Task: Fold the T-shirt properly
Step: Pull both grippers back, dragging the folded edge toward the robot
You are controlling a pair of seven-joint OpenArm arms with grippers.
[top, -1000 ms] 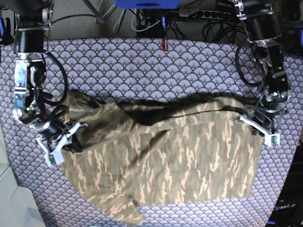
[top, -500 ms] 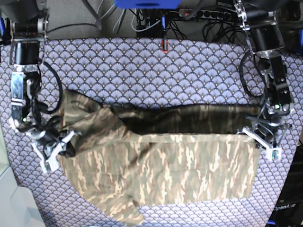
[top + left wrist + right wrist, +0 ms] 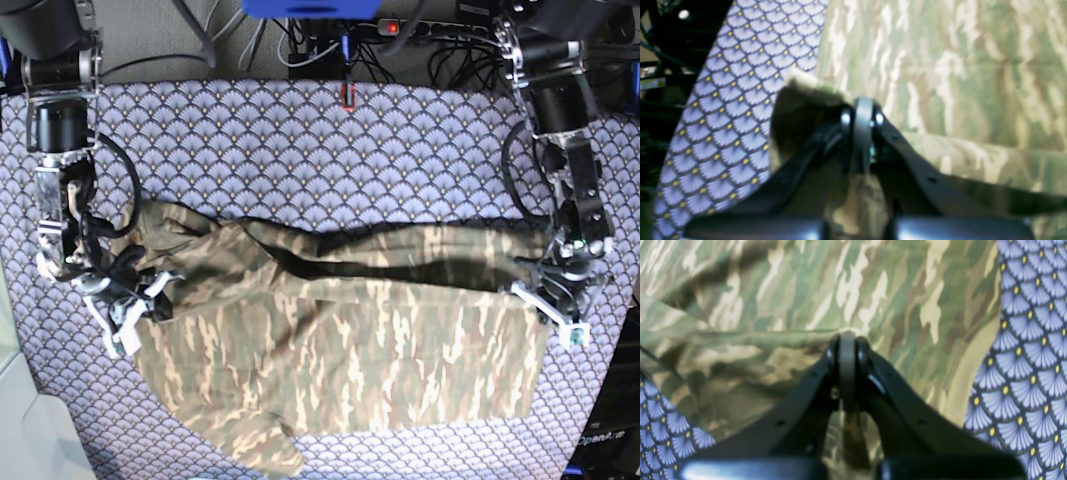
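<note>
Soft camouflage-print T-shirt (image 3: 340, 350) lies half-folded on fan-patterned desk (image 3: 300, 150); left fingers (image 3: 553, 310) and right fingers (image 3: 130, 305) clamp its edges (both fully closed).

We have kept the T-shirt (image 3: 340, 340) top edge about where it was; the left gripper (image 3: 556, 312) and right gripper (image 3: 128, 305) both moved only a little, leaving the fold much the same.

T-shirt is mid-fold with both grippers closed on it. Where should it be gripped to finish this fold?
Keep the two end grips on the T-shirt: left gripper and right gripper each pinch the lifted folded edge from their own outer side, keeping it taut between them.
</note>
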